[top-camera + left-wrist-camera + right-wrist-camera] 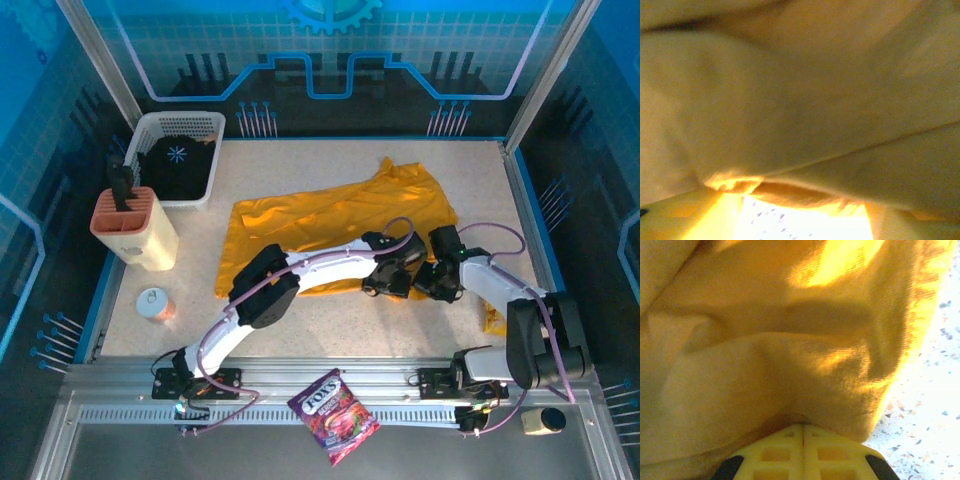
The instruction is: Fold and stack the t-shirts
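A golden-yellow t-shirt [330,215] lies spread and wrinkled across the middle of the table, one sleeve reaching toward the back right. My left gripper [385,283] is down at the shirt's near edge; in the left wrist view fabric [800,100] hangs right over the lens, with a strip of bright tabletop below between the open fingers. Just to its right, my right gripper [432,283] is at the same edge. In the right wrist view its yellow fingers [803,426] are pressed together, with a fold of the shirt [765,350] pinched at their tips.
A white basket [150,130] holding something black stands at the back left. In front of it is an orange-topped holder [135,225], then a small can [155,303]. A purple candy bag [333,415] lies on the front rail. Bare tabletop [935,390] shows right of the shirt.
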`<action>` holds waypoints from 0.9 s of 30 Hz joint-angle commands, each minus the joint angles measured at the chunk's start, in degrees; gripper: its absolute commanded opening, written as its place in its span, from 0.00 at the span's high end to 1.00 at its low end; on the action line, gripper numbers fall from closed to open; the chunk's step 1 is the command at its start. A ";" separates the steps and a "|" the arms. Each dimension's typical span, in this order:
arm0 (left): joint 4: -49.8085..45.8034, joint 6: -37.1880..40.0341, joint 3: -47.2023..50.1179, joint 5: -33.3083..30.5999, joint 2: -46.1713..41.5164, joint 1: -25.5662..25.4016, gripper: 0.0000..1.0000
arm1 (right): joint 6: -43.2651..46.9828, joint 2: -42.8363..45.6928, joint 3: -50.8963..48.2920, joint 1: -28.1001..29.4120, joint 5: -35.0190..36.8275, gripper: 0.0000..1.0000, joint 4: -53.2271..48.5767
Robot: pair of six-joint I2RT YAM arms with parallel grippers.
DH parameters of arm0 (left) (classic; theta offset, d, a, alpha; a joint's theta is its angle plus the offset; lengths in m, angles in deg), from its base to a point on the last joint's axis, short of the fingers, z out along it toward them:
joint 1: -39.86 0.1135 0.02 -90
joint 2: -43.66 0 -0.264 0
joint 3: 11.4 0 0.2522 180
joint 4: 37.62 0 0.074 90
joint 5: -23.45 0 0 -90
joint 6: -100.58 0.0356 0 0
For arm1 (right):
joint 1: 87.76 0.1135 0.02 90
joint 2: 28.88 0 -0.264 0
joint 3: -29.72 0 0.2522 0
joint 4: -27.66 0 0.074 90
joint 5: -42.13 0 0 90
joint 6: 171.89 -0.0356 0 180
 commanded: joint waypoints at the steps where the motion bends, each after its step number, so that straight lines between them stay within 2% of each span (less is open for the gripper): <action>1: -8.30 1.39 -8.27 -1.87 5.37 0.23 0.47 | 0.74 2.36 2.42 0.04 2.83 1.00 -3.34; 4: -10.82 1.91 -12.57 -1.87 7.86 0.64 0.64 | 1.61 4.97 3.28 -0.24 5.06 1.00 -6.35; 5: -10.97 1.95 -12.83 -1.60 8.04 0.96 0.73 | 1.97 5.82 3.39 -0.54 5.67 1.00 -7.31; 7: -11.31 2.15 -12.30 -1.71 7.64 1.43 1.00 | 2.63 7.15 3.39 -1.42 6.18 1.00 -8.49; 14: -8.00 4.23 -2.04 -2.69 -0.55 2.58 1.00 | 4.20 9.89 2.19 -4.95 2.28 0.98 -9.34; 18: -5.65 4.70 1.99 -0.81 -4.05 2.60 1.00 | 2.33 11.62 -0.18 -3.86 -4.27 0.68 -8.77; 20: -4.68 4.44 3.25 0.43 -4.83 2.60 1.00 | 0.01 13.09 -2.41 -2.19 -6.94 0.59 -7.85; 27: -0.90 3.96 6.52 3.92 -6.96 2.60 1.00 | -9.09 14.46 -7.89 6.18 -7.94 0.56 -3.29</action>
